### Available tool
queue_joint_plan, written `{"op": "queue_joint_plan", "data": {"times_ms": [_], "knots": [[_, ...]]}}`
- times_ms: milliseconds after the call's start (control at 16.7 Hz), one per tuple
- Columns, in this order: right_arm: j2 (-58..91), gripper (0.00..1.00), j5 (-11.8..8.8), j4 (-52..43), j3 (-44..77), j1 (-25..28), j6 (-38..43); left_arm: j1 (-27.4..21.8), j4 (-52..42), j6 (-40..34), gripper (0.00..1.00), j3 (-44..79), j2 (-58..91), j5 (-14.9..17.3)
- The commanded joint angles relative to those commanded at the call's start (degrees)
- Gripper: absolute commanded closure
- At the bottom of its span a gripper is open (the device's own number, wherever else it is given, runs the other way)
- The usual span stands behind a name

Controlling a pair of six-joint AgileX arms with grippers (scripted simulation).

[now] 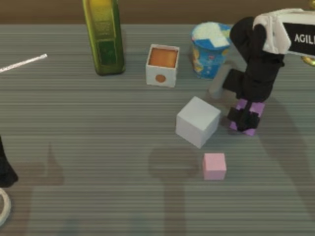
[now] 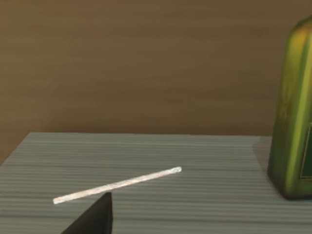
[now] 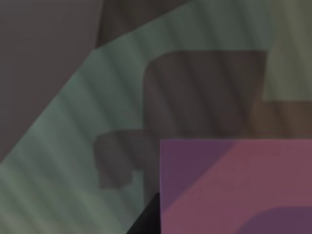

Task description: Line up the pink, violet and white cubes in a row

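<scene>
Gripping the violet cube (image 1: 248, 118), the right hand (image 1: 247, 117) stood at the counter's (image 1: 98, 147) right side, its dark fingers closed on opposite faces of the cube. The right wrist view showed the cube (image 3: 234, 185) close under the camera with counter surface beyond it; whether it rested on the counter or hung just above could not be told. The white cube (image 1: 198, 121) lay just left of the violet one, turned at an angle, and the pink cube (image 1: 214, 166) lay near both, toward the front edge. The step in hand appeared to be placing the violet cube; the next move would call for setting it in line with the other two and squaring the row. The left hand was parked at the left edge, a dark finger in view. Containers: a white box (image 1: 162, 65) with an orange top, contents not visible; a lidded blue cup (image 1: 211, 49); a green bottle (image 1: 103, 37). A thin rod (image 1: 23, 62) lay at far left.
</scene>
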Motion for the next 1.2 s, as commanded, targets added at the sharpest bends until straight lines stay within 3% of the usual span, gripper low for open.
{"op": "queue_joint_plan", "data": {"times_ms": [600,1200], "knots": [[-1.4,1.0,-0.4,-1.1,0.1,0.0,0.4,0.0,0.0,0.0,0.0,0.0,0.0,0.0],[-5.5,1.0,-0.5,-14.0,8.9,0.5,0.4,0.0,0.0,0.0,0.0,0.0,0.0,0.0]]}}
